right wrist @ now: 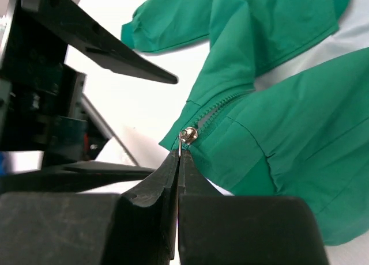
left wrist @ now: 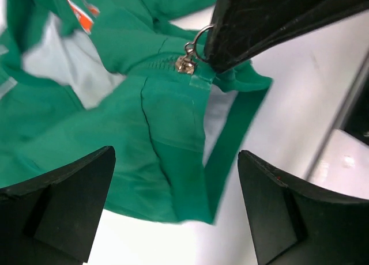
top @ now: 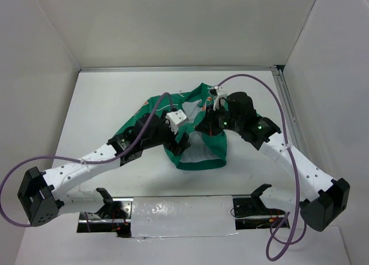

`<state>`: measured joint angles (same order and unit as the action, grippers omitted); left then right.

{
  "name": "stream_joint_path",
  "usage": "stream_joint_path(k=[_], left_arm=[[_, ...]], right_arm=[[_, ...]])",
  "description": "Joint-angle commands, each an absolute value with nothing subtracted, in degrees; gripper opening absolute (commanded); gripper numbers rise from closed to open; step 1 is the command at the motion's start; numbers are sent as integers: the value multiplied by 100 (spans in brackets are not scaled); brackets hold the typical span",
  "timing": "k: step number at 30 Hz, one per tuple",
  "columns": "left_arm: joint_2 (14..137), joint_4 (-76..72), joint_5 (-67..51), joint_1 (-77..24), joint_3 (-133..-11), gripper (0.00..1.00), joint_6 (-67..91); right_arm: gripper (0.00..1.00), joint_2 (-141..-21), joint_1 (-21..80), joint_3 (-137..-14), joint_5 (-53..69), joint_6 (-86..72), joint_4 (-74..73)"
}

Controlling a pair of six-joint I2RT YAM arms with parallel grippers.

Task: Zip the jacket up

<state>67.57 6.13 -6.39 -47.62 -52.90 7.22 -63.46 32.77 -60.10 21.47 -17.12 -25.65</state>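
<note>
The green jacket (top: 212, 143) lies crumpled at the table's middle, with its white lining showing. My right gripper (right wrist: 180, 155) is shut on the metal ring pull (right wrist: 181, 143) of the zipper slider (right wrist: 189, 134), which sits at the bottom hem end of the zipper. In the left wrist view the slider (left wrist: 185, 64) hangs from the right gripper's black fingers (left wrist: 271, 23). My left gripper (left wrist: 176, 210) is wide open just above the jacket's lower front panel (left wrist: 173, 155), with nothing between its fingers (left wrist: 63, 201). An orange patch (left wrist: 81, 11) shows at the upper left.
White walls enclose the table on three sides. A metal rail (top: 286, 112) runs along the right side. Purple cables (top: 271, 86) loop over both arms. A shiny taped strip (top: 184, 213) lies between the arm bases at the near edge.
</note>
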Motion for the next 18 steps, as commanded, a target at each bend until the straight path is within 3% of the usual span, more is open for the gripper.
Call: stream_joint_path(k=[1,10,18], left_arm=[[6653,-752,-166,-4939,-5010,99,-542],[6679,-2056,-53,-5036,-4667,98,-1362],[7057,-2145,-35,-5080,-4685,90,-1617]], right_arm=[[0,-6547,3155,-6424,2662,-1863,-2882],[0,-6697,2927,-6513,3365,-1784,-2909],[0,-6697,2699,-6565,3814,-1854,-2918]])
